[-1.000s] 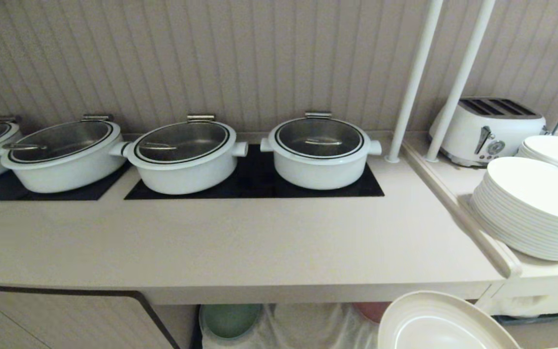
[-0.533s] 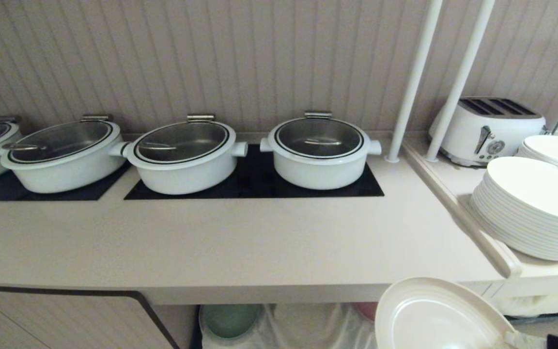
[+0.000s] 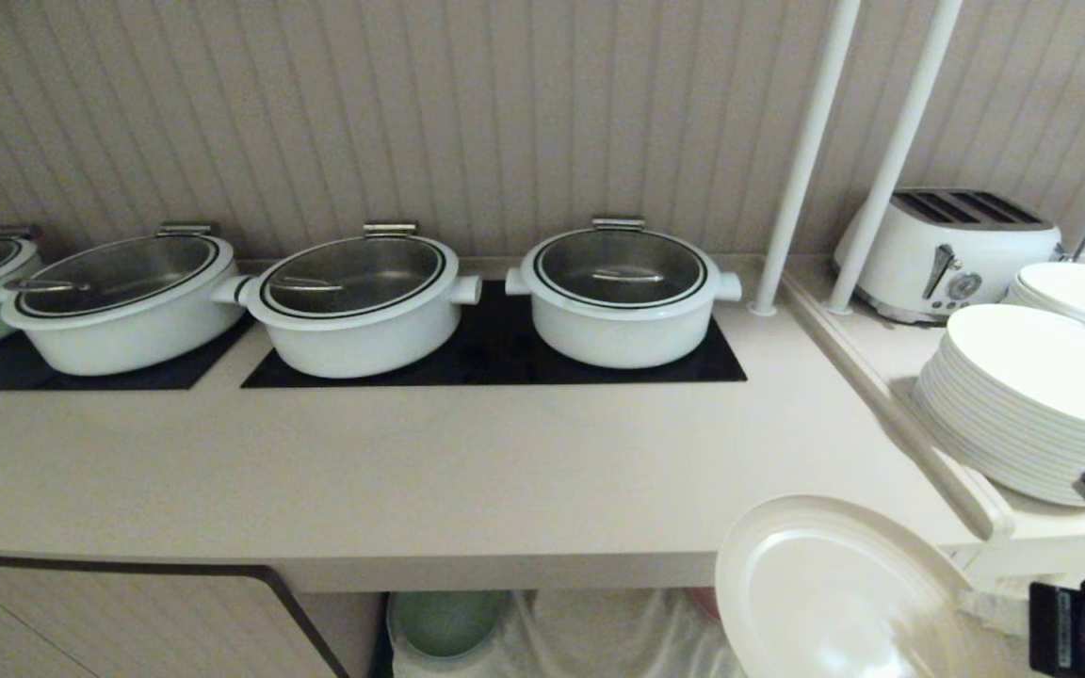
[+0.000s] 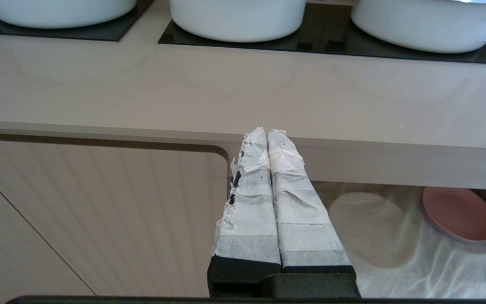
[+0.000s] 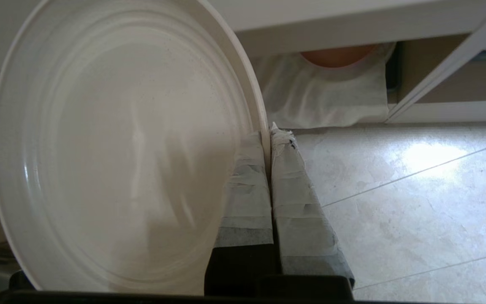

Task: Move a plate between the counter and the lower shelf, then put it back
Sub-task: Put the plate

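Note:
The cream plate [image 3: 834, 593] hangs tilted in front of the counter's [image 3: 467, 471] front edge, at the lower right of the head view, its top rim just overlapping that edge. My right gripper [image 5: 268, 135] is shut on the plate's [image 5: 120, 147] rim, one finger on each face. Below the counter the lower shelf [image 3: 599, 631] shows its wrinkled white cloth. My left gripper [image 4: 267, 133] is shut on nothing and points at the counter's edge beside the shelf's opening [image 4: 395, 253].
Several white lidded pots [image 3: 620, 292] stand on black hob panels at the counter's back. Two white poles [image 3: 801, 160], a toaster [image 3: 947, 250] and stacked white plates [image 3: 1042, 405] are on the right. A green plate [image 3: 446, 621] and a pink plate [image 4: 458, 213] lie on the shelf; a ribbed door [image 3: 128, 621] closes the left.
The plate has risen from below the counter's front edge until its top rim overlaps it. My right arm has come into the head view at the lower right.

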